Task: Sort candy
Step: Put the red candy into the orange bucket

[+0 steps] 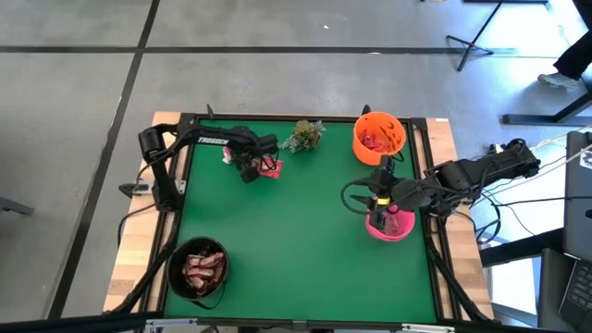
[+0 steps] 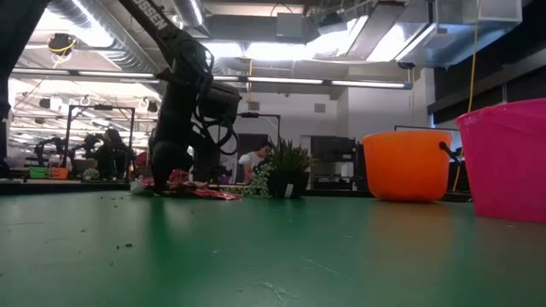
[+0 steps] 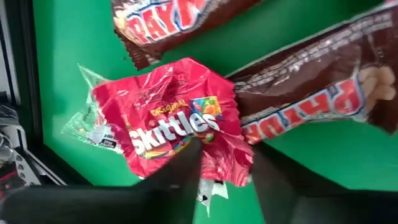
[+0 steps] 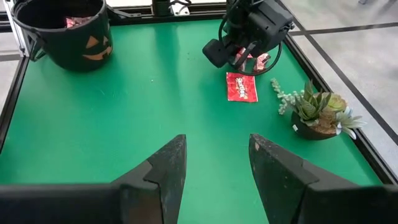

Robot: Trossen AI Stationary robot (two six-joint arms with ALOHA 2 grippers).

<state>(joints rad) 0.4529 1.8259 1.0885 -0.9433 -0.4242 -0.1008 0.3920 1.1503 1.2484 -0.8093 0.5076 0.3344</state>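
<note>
My left gripper (image 1: pixel 252 169) is down at the table's far left part, open, over a small heap of candy (image 1: pixel 269 167). In the left wrist view its fingers stand on either side of the near edge of a red Skittles packet (image 3: pixel 174 127), which lies flat on the green mat with dark brown bars (image 3: pixel 311 87) beside it. Another red packet (image 4: pixel 241 86) lies flat, apart from the heap. My right gripper (image 1: pixel 376 201) hangs open and empty above the pink bowl (image 1: pixel 390 225). My left gripper comes at the red packet from above, pointing down. One finger (image 3: pixel 180 174) overlaps the packet's near edge (image 3: pixel 214 163) in the left wrist view. Whether it touches the wrapper, I cannot tell. The packet lies flat on the mat.
An orange bowl (image 1: pixel 379 137) with red candy stands at the far right, and a black pumpkin-face bowl (image 1: pixel 199 268) with brown bars at the near left. A small potted plant (image 1: pixel 303 136) sits at the far edge. Green mat (image 1: pixel 305 250) lies between them.
</note>
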